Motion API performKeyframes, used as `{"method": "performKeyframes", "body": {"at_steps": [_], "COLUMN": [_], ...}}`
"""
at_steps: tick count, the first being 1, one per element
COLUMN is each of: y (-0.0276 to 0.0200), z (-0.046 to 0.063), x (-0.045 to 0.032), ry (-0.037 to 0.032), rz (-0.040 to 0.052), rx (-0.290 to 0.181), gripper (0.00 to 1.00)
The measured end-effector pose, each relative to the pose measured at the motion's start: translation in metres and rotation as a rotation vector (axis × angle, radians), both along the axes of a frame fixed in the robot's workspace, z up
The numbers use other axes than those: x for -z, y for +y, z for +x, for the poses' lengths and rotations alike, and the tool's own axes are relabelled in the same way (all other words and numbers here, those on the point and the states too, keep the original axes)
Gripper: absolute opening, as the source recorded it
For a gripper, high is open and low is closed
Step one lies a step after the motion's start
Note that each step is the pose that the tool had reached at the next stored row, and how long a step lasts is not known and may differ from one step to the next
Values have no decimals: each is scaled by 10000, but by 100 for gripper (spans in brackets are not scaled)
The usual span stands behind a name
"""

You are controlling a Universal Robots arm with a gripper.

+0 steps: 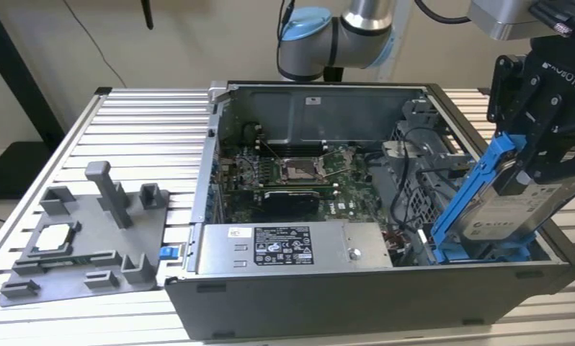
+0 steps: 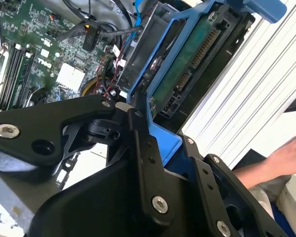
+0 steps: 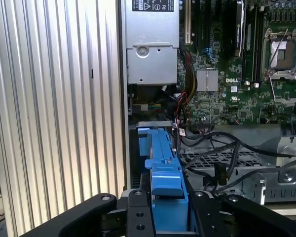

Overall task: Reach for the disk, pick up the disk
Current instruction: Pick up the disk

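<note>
At the right of the exterior view, the gripper (image 1: 529, 162) had its jaws closed on the disk (image 1: 499, 205), which stood tilted, half out of the computer case (image 1: 364, 303). I judged its lower blue rail might snag the cables (image 3: 222, 148) nearby.

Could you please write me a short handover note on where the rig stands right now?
End effector: shut on the disk, fingers clamping its blue rails; the first wrist view shows the same grip.
Disk: tilted, raised partly out of its bay at the computer case's corner on the exterior view's right, lower end still inside.
Done: reach and grasp.
Left: lifting it fully clear.
A person's hand is near the table edge.
</note>
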State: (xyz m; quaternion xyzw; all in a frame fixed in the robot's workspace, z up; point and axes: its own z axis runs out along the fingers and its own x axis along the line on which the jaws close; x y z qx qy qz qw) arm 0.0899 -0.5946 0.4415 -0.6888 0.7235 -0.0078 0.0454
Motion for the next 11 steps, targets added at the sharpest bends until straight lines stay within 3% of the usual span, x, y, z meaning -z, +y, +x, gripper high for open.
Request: {"method": "performKeyframes", "body": {"at_steps": [11], "y": [0], "z": [0], "x": [3], "ry": [0], "rz": [0], "rx": [0], "gripper": [0]}}
